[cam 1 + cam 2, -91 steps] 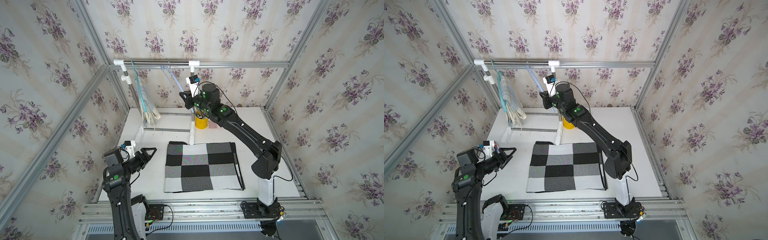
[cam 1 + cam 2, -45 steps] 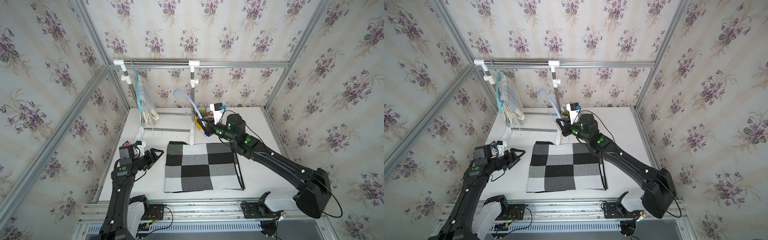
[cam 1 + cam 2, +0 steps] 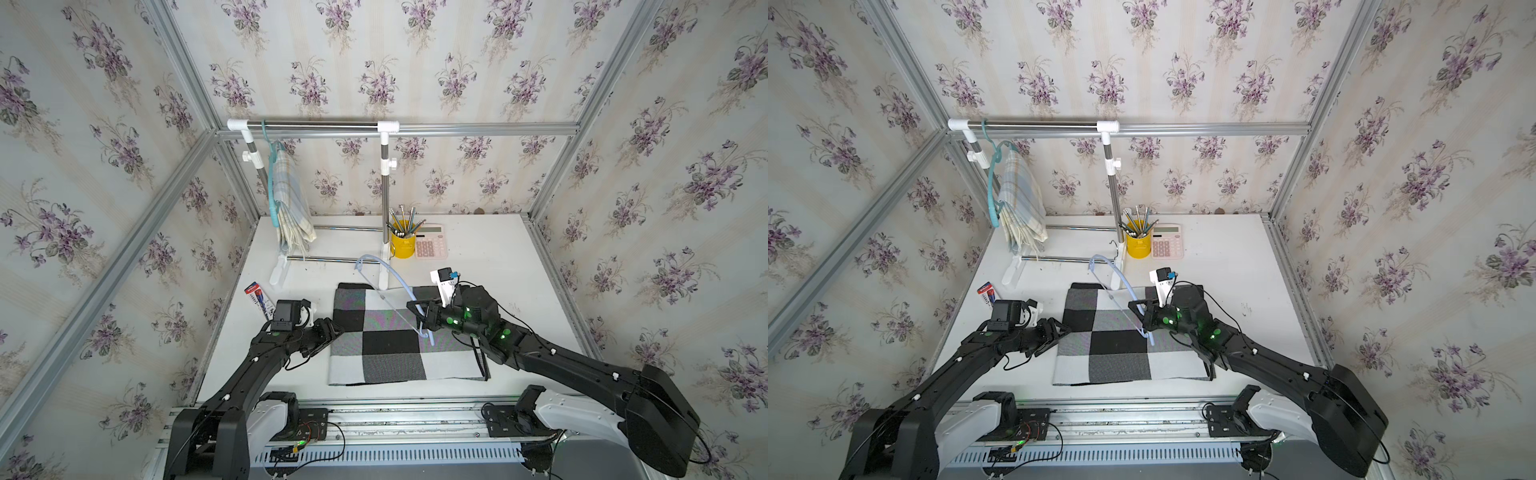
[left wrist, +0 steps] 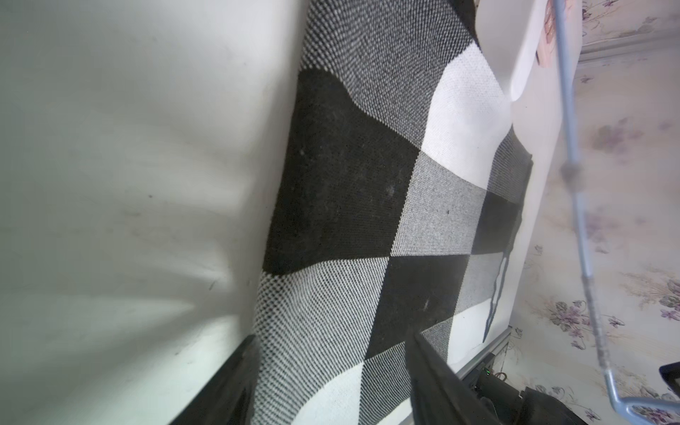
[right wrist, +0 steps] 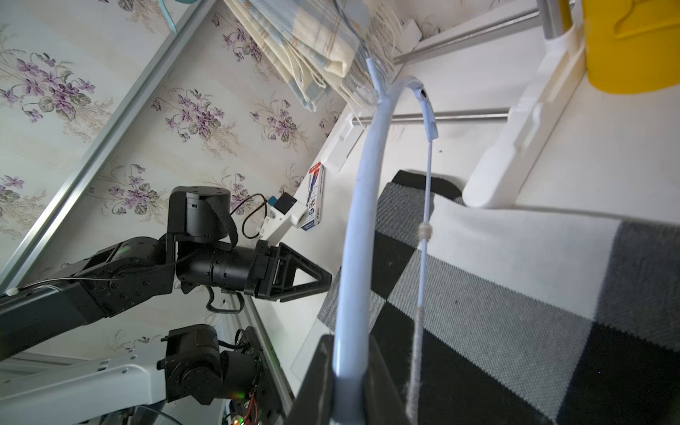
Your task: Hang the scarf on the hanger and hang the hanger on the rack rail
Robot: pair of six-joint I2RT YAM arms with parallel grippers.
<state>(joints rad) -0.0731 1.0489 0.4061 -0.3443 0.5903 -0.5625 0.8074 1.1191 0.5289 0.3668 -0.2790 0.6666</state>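
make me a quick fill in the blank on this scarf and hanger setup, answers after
1. The right gripper is shut on the pale blue ___.
2. The checked scarf lies flat on the white ___.
3. The left gripper, at the scarf's edge, has its jaws ___.
4. The yellow cup of pencils stands beside a pink ___.

Missing words: hanger; table; open; calculator.
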